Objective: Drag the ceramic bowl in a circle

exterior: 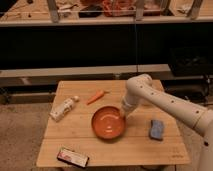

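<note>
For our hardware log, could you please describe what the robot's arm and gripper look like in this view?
The arm is white, built of thick, rounded tubular segments joined by a bulbous elbow; no cables or sleeves show, only a row of small dark dots along the segments. Its gripper, at the rim of the round orange-red ceramic bowl, appears pale and narrower than the arm.
</note>
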Controlling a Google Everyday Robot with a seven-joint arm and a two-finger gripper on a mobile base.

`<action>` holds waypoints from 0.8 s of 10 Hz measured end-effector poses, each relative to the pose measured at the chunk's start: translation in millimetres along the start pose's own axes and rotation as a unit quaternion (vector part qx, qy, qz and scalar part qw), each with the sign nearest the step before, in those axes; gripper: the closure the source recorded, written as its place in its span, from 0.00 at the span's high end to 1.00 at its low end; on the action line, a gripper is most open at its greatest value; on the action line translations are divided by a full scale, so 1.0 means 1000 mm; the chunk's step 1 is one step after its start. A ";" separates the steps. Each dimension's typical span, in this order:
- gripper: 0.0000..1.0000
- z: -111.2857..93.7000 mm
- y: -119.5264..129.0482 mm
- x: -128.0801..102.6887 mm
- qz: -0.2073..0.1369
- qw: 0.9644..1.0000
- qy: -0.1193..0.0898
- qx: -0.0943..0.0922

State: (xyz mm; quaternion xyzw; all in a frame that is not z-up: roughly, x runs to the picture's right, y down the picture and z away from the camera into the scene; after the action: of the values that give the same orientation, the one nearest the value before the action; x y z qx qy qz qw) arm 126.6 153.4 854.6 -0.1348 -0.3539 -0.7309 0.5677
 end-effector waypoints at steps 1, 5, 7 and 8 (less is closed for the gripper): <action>0.00 -0.002 0.013 0.002 0.015 1.000 0.000 0.001; 0.00 -0.015 0.071 -0.042 0.078 0.997 -0.004 -0.004; 0.00 -0.018 0.077 -0.085 0.093 0.996 -0.005 -0.011; 0.00 -0.018 0.072 -0.108 0.092 0.996 -0.008 -0.014</action>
State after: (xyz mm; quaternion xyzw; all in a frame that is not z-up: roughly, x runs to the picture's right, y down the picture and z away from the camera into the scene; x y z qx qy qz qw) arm 231.5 212.9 803.1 -0.1802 -0.3342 -0.6796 0.6277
